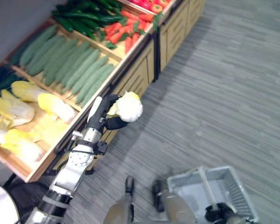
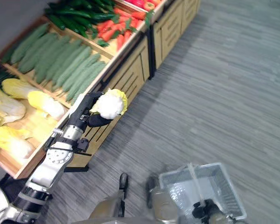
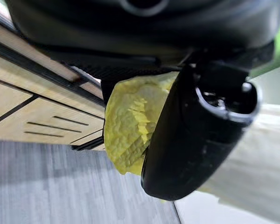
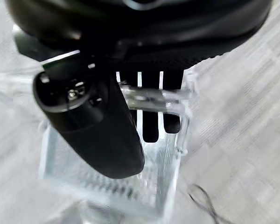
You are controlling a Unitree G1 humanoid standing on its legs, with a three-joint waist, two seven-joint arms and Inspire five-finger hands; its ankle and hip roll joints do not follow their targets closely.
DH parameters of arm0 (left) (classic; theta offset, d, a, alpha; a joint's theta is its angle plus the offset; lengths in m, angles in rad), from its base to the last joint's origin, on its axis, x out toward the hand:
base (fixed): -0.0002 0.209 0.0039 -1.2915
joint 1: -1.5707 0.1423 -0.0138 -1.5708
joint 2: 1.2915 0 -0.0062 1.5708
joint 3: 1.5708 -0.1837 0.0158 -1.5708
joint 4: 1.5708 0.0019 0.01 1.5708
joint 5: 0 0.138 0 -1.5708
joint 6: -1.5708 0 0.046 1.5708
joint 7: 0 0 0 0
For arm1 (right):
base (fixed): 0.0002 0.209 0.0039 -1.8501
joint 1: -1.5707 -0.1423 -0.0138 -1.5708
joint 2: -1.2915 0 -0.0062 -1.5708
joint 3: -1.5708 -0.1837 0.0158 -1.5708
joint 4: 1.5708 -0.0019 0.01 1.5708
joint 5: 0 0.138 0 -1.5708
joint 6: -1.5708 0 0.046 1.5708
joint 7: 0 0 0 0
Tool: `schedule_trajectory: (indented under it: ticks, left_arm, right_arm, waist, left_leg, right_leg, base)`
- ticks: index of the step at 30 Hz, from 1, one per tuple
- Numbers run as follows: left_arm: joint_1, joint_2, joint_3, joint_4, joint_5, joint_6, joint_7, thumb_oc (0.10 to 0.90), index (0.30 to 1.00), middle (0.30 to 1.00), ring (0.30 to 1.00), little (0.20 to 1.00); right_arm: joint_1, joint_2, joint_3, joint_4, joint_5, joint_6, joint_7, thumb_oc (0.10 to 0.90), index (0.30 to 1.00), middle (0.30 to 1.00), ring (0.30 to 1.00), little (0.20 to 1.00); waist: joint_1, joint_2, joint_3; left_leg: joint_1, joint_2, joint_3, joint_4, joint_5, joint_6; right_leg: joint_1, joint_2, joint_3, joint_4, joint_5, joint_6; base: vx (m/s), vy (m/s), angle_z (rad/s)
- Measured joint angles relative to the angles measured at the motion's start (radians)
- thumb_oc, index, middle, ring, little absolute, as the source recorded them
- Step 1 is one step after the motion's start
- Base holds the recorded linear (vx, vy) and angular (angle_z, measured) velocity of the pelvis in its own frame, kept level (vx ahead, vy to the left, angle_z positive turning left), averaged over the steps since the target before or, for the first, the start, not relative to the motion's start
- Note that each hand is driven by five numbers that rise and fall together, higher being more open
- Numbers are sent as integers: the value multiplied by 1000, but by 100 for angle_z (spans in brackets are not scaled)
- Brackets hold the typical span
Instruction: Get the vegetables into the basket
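Left eye view is showing the robot's left hand curling its dark fingers and thumb around a pale yellow-and-white napa cabbage, which is sitting clear of the shelf, out past the front edge of the long wooden produce stand and above the grey striped floor. In the left wrist view the thumb is crossing in front of the crinkled yellow leaves of that cabbage, with the stand's slatted wooden front just behind it. On the stand, one compartment is holding more yellow-white napa cabbages, the next a row of long pale green gourds, then dark green cucumbers and, beside them, red-orange carrots. Well apart from the held cabbage, lower down on the robot's right side, a clear plastic shopping basket is sitting with its handle raised. In the right wrist view the right hand is wrapping its fingers around the basket's pale bar handle, with the thumb lying across the near side and the basket's plastic bottom hanging below it, over the floor
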State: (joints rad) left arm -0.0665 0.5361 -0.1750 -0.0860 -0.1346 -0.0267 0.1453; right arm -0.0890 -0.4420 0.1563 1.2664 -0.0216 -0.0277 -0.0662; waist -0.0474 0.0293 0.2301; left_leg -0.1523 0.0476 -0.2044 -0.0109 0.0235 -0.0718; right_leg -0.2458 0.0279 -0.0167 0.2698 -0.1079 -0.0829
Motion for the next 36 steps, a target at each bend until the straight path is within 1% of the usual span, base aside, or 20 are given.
schedule_trajectory:
  ticks: [1,2,5,7,8,10,13,14,18,23,24,25,26,27,28,30,31,32,34,36]
  left_arm:
    - [-3,3,2,4,0,-1,-1,400,300,300,300,300]
    - [-7,3,2,-1,0,-5,1,400,300,300,300,300]
    - [-12,19,3,-3,0,-14,2,400,300,300,300,300]
    - [-12,31,3,-3,0,-12,2,400,300,300,300,300]
    - [-12,43,3,-3,0,-12,3,400,300,300,300,300]
    - [-21,51,3,-1,9,-12,8,400,300,300,300,300]
    - [-28,58,4,1,17,-12,10,400,300,300,300,300]
    - [-28,58,4,1,17,-12,11,400,300,300,300,300]
    - [-26,77,8,2,17,-7,12,400,300,300,300,300]
    - [-1,88,40,6,17,-3,10,400,300,300,300,300]
    - [0,89,42,6,17,-2,9,400,300,300,300,300]
    - [2,91,45,6,17,-2,9,400,300,300,300,300]
    - [6,91,50,6,17,-1,10,400,300,300,300,300]
    - [9,91,51,7,17,0,10,400,300,300,300,300]
    - [16,92,54,4,16,0,9,400,300,300,300,300]
    - [33,95,73,3,16,1,10,400,300,300,300,300]
    - [45,95,85,3,16,1,9,400,300,300,300,300]
    - [63,98,102,3,16,4,13,400,300,300,300,300]
    - [88,92,123,2,16,4,11,400,300,300,300,300]
    - [128,75,130,2,17,7,5,400,300,300,300,300]
  right_arm:
    - [8,0,3,0,0,0,-1,400,300,300,300,300]
    - [14,0,7,-1,0,1,0,400,300,300,300,300]
    - [16,3,8,2,0,7,-1,400,300,300,300,300]
    - [13,5,11,1,0,8,1,400,300,300,300,300]
    - [11,11,9,-4,0,16,1,400,300,300,300,300]
    - [16,35,12,-19,1,23,3,400,300,300,300,300]
    - [21,74,16,-17,1,25,11,400,300,300,300,300]
    - [14,82,7,-11,10,34,-10,400,300,300,300,300]
    - [19,91,30,-13,10,33,10,400,300,300,300,300]
    - [-1,89,25,-38,20,23,7,400,300,300,300,300]
    - [-10,89,29,-37,19,22,3,400,300,300,300,300]
    - [-15,89,29,-37,19,22,3,400,300,300,300,300]
    - [-18,89,29,-35,19,22,3,400,300,300,300,300]
    - [-18,89,32,-37,19,19,3,400,300,300,300,300]
    - [-25,90,51,-39,18,25,2,400,300,300,300,300]
    - [-22,90,51,-51,5,31,4,400,300,300,300,300]
    - [-22,93,49,-52,-3,33,8,400,300,300,300,300]
    - [-14,95,49,-64,-4,34,9,400,300,300,300,300]
    - [-16,95,49,-64,-4,35,13,400,300,300,300,300]
    - [-16,83,50,-80,-23,38,20,400,300,300,300,300]
  waist:
    - [-14,-4,2]
    - [-8,-8,2]
    - [6,-5,0]
    - [8,-4,0]
    - [14,-2,-1]
    - [19,-2,-1]
    - [16,-1,-3]
    - [17,-1,-3]
    - [34,-7,-3]
    - [42,-31,8]
    - [38,-36,11]
    - [56,-38,13]
    - [64,-41,16]
    - [60,-42,16]
    - [68,-44,16]
    - [77,-43,17]
    - [87,-46,15]
    - [91,-51,12]
    - [92,-50,11]
    - [95,-32,0]
  left_leg:
    - [0,-20,33,27,-17,29]
    - [-1,-35,45,37,-23,46]
    - [-6,-59,86,14,28,112]
    - [13,-69,118,-5,45,99]
    - [29,-76,141,-26,60,100]
    - [47,-102,176,-47,61,127]
    - [54,-124,192,-61,67,137]
    - [55,-129,196,-64,66,143]
    - [62,-131,237,-70,64,148]
    - [81,-118,306,-59,42,171]
    - [86,-104,328,-59,40,175]
    - [92,-93,354,-63,37,180]
    - [93,-90,361,-56,30,184]
    - [93,-89,362,-53,25,184]
    - [104,-81,389,-59,30,182]
    - [110,-67,408,-61,27,174]
    - [114,-65,416,-64,27,168]
    - [115,-64,425,-64,29,154]
    - [122,-60,436,-71,30,144]
    - [122,-37,445,-75,39,130]
  right_leg:
    - [36,12,0,-27,13,0]
    - [43,17,7,-28,13,0]
    - [43,36,38,-30,11,3]
    - [43,27,66,-26,6,15]
    - [43,20,91,-22,-2,38]
    - [30,-2,128,3,-20,77]
    - [26,-22,152,-8,-22,111]
    - [31,-28,153,-17,-16,111]
    - [42,-32,182,-56,9,147]
    - [54,-17,221,-85,41,168]
    - [57,-19,198,-112,48,180]
    - [55,-37,118,-115,41,174]
    - [56,-56,72,-119,49,175]
    - [66,-71,57,-122,55,177]
    - [94,-129,-22,-127,61,175]
    - [133,-175,-104,-154,82,182]
    - [137,-189,-131,-166,93,184]
    - [172,-186,-134,-222,102,204]
    - [201,-176,-146,-287,120,215]
    - [217,-145,-135,-334,144,205]
  base:
    - [38,364,-18]
    - [43,378,-20]
    - [45,361,-36]
    - [16,301,-43]
    - [-1,307,-40]
    - [1,369,-47]
    - [9,232,-20]
    - [15,198,-14]
    - [-3,147,-23]
    - [-2,73,-46]
    - [-5,38,-57]
    - [-2,9,-68]
    - [-9,17,-55]
    - [-12,-5,-39]
    - [-28,-52,-33]
    - [-15,-85,-36]
    - [-2,-101,-26]
    - [-14,-143,-26]
    - [-42,-172,-25]
    - [-26,-216,-25]
